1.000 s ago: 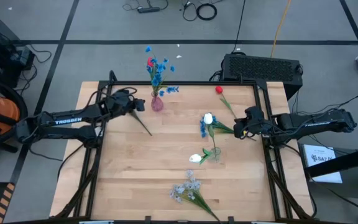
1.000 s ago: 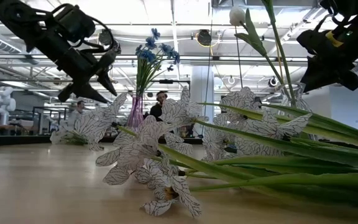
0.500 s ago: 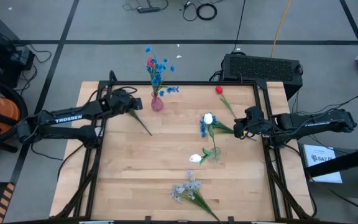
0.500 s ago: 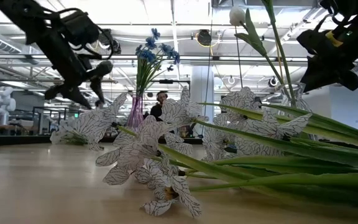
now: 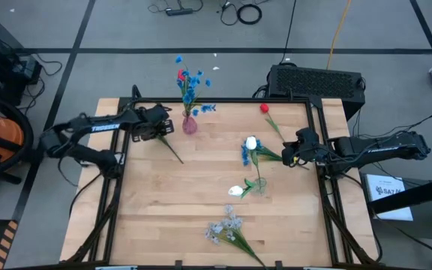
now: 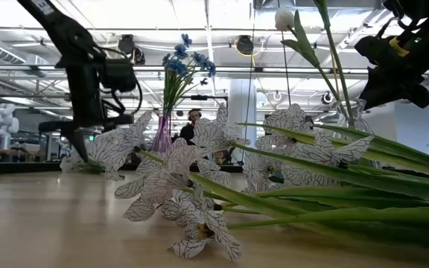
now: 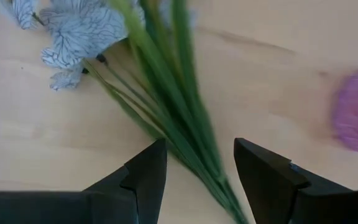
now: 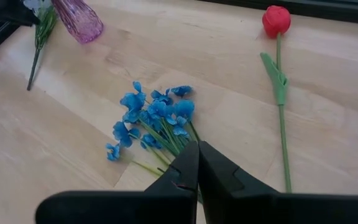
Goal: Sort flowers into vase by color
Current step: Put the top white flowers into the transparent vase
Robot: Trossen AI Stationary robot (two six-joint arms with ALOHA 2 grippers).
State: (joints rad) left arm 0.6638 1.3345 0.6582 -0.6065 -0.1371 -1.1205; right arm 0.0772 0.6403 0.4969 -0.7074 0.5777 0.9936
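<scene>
A pale lavender-white spray [image 5: 172, 147] lies on the table at the far left, beside a pink vase [image 5: 190, 124] that holds blue sprays and a red bloom. My left gripper [image 5: 162, 129] points down over that spray, open, with one finger on either side of its green stems [image 7: 191, 140]. A clear vase [image 5: 259, 184] holds two white tulips [image 5: 251, 142]. On the table lie a blue spray [image 8: 154, 118], a red tulip [image 8: 276, 20] and another pale spray [image 5: 227, 229]. My right gripper [image 5: 289, 157] waits shut above the blue spray's stems.
Black frame rails run along the table's left and right edges [image 5: 118, 187]. In the low view the near pale spray [image 6: 199, 193] fills the foreground. There is bare wood at the near left [image 5: 163, 217].
My left gripper has tipped from a slant to pointing nearly straight down and has sunk toward the pale spray beside the pink vase, staying open. The flowers and my right arm have kept still.
</scene>
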